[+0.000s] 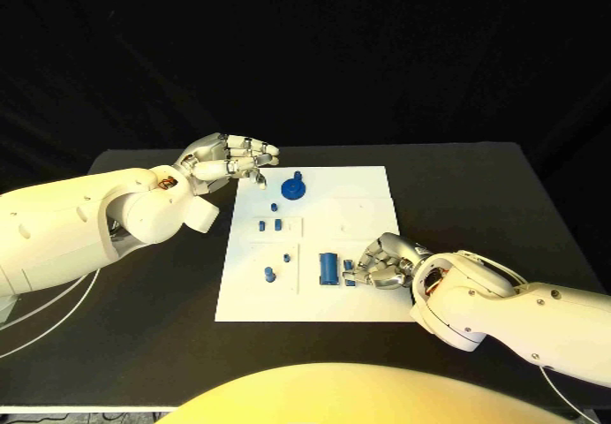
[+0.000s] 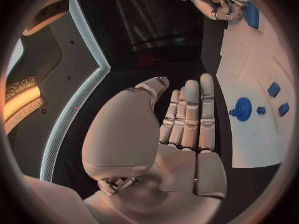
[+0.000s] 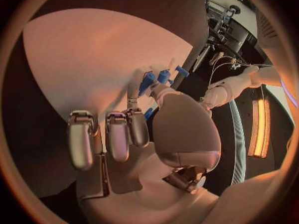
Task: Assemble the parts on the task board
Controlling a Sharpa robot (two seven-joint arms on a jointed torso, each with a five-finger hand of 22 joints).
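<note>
The left hand (image 1: 236, 157) hovers off the task board's (image 1: 357, 199) far corner, fingers (image 2: 190, 114) partly bent, empty. The right hand (image 1: 380, 265) curls beside a blue cylinder (image 1: 330, 267), lengthwise near-to-far on the board.

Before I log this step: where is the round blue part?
In the head view, the round blue part sits at the task board's far left corner, beside the left hand.

The right hand (image 1: 380, 263) covers the near right part of the task board (image 1: 357, 194) and hides whether its fingers touch the small blue piece (image 1: 349, 265) beside them (the pieces along the board's left half are too small to tell apart by shape).
</note>
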